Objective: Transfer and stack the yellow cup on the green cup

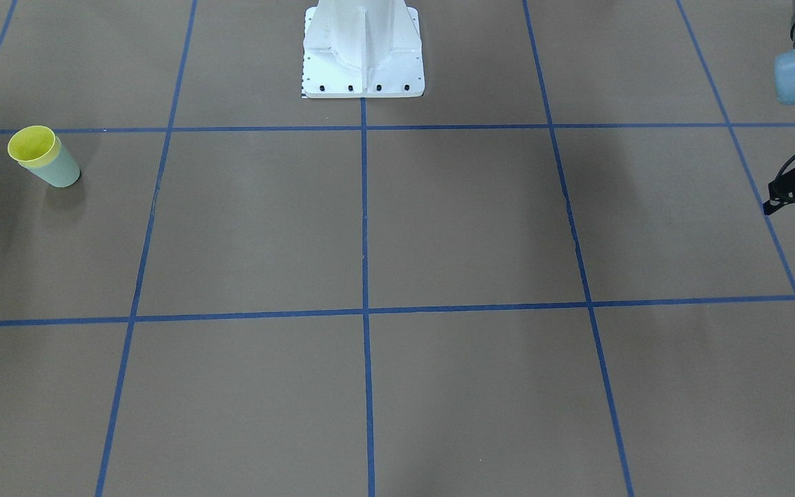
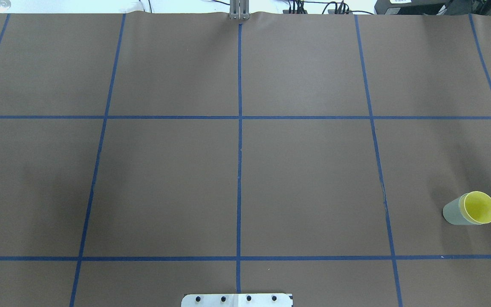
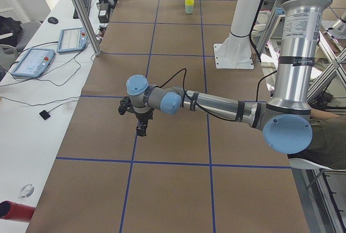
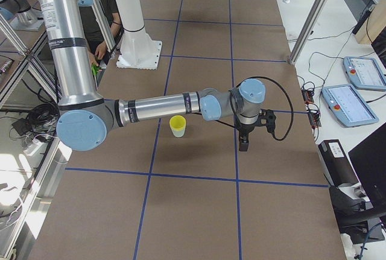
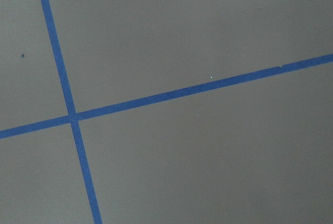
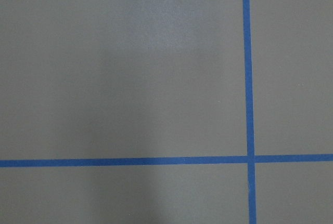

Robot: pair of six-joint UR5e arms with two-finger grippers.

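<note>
A brown paper-covered tabletop (image 2: 305,179), ruled into squares by blue tape lines (image 2: 239,170), fills the scene. The robot's white pedestal base (image 1: 363,62) stands at its robot-side edge. A white side tabletop (image 3: 32,98) along the side opposite the base carries teach pendants (image 3: 32,61).

The left end effector (image 3: 141,131) hangs over the left end, half cut off at the front view's edge. The right end effector (image 4: 243,145) shows overhead only as a black sliver. Both are open, and neither touches a cup.

The green cup (image 2: 452,212) stands upright in the right-hand square of the middle row. The yellow cup (image 2: 480,207) is nested inside it, with a band of its rim showing above.
</note>
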